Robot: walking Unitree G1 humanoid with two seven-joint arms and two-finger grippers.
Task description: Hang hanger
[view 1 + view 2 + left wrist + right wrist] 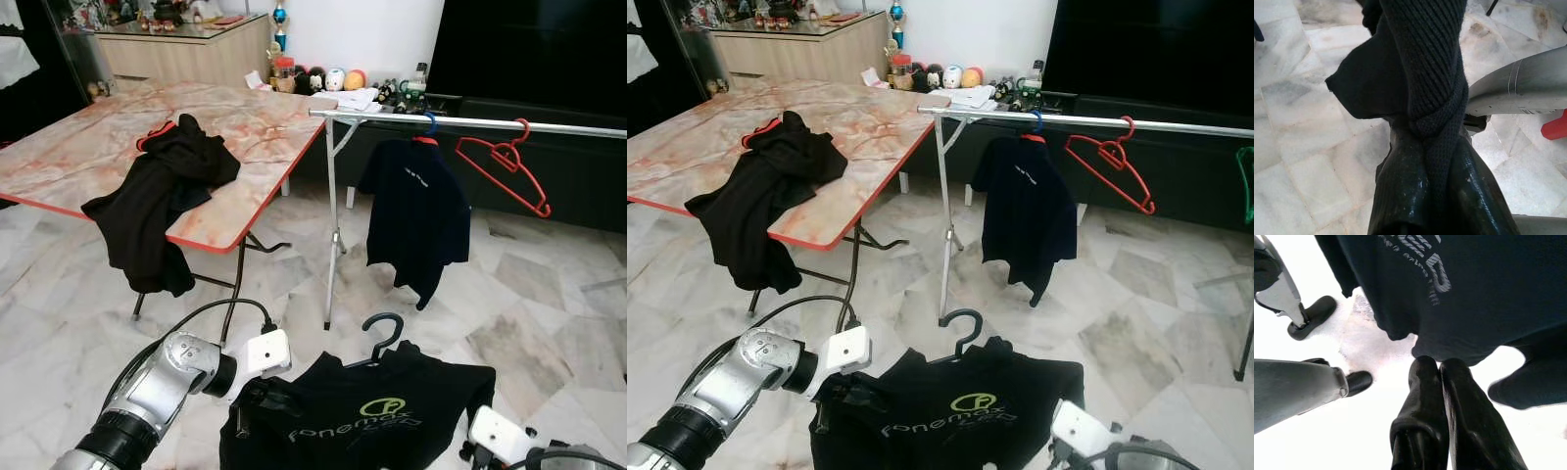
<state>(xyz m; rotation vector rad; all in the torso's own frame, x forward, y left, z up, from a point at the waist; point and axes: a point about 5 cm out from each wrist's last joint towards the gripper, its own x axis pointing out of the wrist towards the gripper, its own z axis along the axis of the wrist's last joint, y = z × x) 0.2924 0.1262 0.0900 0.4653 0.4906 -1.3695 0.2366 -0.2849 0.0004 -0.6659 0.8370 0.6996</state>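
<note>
Hanging low before the robot, the black hanger is carrying a limp black T-shirt, well short of the rack rail. Left gripper is clamping the knit sleeve. Right gripper is pressing its fingers together beside the hem, holding nothing visible. Load looks light, floppy, swing-prone; the stiff hook is the safer hold.

A glossy marbled top is seen on the table, ribbed knit cloth on the black shirt, polished stone on the floor, and bare metal on the rail.
</note>
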